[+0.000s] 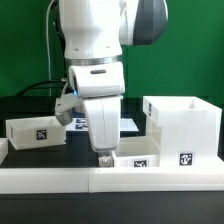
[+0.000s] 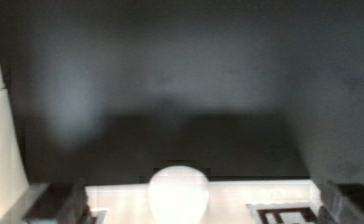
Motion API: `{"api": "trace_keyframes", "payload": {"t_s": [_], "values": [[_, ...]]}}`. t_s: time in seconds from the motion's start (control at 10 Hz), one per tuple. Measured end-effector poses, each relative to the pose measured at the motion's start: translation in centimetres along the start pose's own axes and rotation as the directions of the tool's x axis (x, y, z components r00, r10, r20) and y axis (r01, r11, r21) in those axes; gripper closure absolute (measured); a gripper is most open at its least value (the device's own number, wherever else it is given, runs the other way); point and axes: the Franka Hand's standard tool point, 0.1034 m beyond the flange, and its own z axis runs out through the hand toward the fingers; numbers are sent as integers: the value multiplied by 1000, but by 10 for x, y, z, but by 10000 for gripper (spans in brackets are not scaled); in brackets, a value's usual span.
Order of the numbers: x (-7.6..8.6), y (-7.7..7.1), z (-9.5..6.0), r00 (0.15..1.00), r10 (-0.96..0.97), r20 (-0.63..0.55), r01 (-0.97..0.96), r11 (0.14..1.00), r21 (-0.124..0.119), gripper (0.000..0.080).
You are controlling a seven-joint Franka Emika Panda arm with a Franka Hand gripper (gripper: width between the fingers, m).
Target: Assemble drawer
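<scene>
My gripper (image 1: 103, 156), jaws spread wide, hangs at a small white drawer tray (image 1: 136, 160). It looks like light, stiff, slick plastic, best pinched across one thin wall.

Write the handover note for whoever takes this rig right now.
Gripper: open, low on the table beside the front tray.
Second tray: at the exterior view's left, standing apart.
Casing: upright at the exterior view's right.
Done: no tray fully inserted; the front one's end is in the casing's mouth.
Left: grasp each tray and slide it into the casing.
</scene>
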Motion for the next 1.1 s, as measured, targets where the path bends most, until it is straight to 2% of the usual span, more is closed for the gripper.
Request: {"api": "trace_keyframes", "payload": {"t_s": [0.3, 1.1], "values": [[5, 1, 0, 1000, 10, -3, -10, 1000, -1, 151], [53, 4, 3, 1000, 6, -23, -6, 1000, 7, 151]]}}
